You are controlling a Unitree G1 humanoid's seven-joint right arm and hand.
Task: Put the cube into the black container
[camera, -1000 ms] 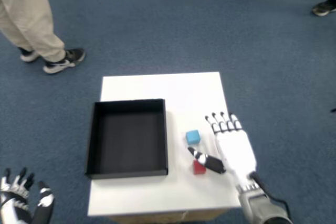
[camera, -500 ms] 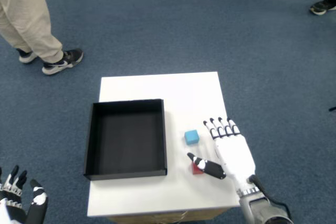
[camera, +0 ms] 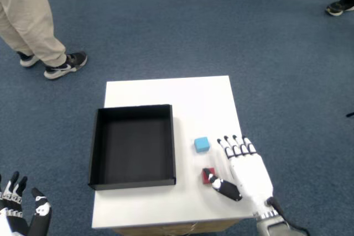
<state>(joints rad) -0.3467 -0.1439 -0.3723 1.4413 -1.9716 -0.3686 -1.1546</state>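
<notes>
A small red cube point(camera: 207, 175) lies on the white table point(camera: 166, 92), near its front right. My right hand point(camera: 247, 169) lies flat just right of it, fingers stretched out and apart, holding nothing. Its black thumb tip point(camera: 224, 188) lies over the cube's far left corner and hides part of it. A light blue cube point(camera: 202, 145) sits a little farther back, left of my fingertips point(camera: 235, 143) and apart from them. The black container point(camera: 133, 145), a shallow square box, stands open and empty on the table's left half.
My left hand point(camera: 19, 216) hangs off the table at the lower left. A person's legs and shoes point(camera: 55, 62) stand on the blue carpet beyond the table's far left. The table's front edge runs just below my right wrist.
My right hand has drawn back toward the front edge of the table. Its thumb slid from across the red cube's far side to across its top. Both cubes stayed put.
</notes>
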